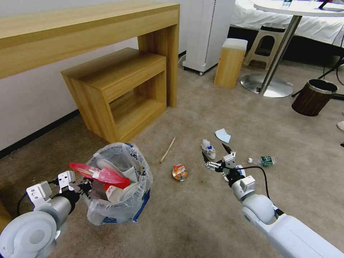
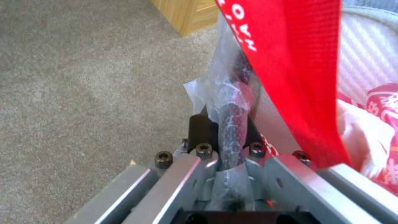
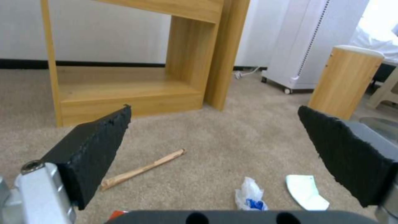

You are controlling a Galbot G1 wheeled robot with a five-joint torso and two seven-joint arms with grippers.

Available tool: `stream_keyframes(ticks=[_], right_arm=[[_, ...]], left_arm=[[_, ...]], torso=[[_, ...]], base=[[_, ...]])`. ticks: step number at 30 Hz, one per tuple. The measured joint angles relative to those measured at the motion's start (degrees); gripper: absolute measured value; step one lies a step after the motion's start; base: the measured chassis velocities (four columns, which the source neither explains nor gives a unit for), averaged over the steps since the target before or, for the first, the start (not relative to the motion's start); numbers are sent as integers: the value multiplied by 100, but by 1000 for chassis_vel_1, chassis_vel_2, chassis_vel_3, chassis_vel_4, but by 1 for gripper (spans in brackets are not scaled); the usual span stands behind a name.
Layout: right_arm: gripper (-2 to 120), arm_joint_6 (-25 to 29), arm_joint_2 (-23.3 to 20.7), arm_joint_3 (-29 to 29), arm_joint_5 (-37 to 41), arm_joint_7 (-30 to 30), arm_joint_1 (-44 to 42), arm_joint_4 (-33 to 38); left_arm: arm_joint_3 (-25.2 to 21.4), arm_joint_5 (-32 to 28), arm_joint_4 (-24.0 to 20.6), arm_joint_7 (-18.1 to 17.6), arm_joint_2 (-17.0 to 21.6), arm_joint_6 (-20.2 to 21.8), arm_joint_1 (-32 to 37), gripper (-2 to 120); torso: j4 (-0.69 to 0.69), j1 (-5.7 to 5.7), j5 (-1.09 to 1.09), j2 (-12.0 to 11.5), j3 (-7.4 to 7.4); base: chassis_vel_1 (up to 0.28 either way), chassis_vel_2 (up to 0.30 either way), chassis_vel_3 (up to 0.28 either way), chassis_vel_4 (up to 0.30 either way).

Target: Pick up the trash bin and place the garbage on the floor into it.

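**Left claw clamped on the bin rim, right claw open over the litter**

I had the left gripper closed on the near rim of the trash bin; in the left wrist view its dark fingers pinched the bag-wrapped rim between them. The bin sat at the lower left of my head view, its crinkled clear liner with blue print bulging around it. I could not tell whether its base touched the carpet. Inside it lay a long red wrapper across the top, with white items and a red-and-white carton packed beneath.

My right gripper was spread wide with nothing between its black pads, held low over the carpet, well apart from the bin. Just beyond its tips lay a crumpled white wrapper with blue print, and past that a pale blue paper. A crushed orange can lay between the bin and the right gripper, and a wooden stick lay farther out, toward the wooden bench. A small clear bottle with a green label lay on the robot's right of the gripper.

Farther back stood the nested wooden bench under a long wooden desk, and a brown wood-grain bin with a metal rim stood upright near the round table's base.
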Motion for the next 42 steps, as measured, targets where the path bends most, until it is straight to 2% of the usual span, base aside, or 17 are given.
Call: stream_keyframes(ticks=[30, 42], right_arm=[[97, -44, 15, -38, -50, 81, 55, -20], [96, -40, 0, -41, -68, 76, 43, -24]], left_arm=[[-52, -18, 23, 0, 89, -24, 26, 0], [-236, -7, 57, -65, 101, 1, 98, 0]], torso=[[0, 0, 0, 0, 0], [0, 0, 0, 0, -1]], base=[[-32, 42, 28, -38], [-53, 44, 49, -50]])
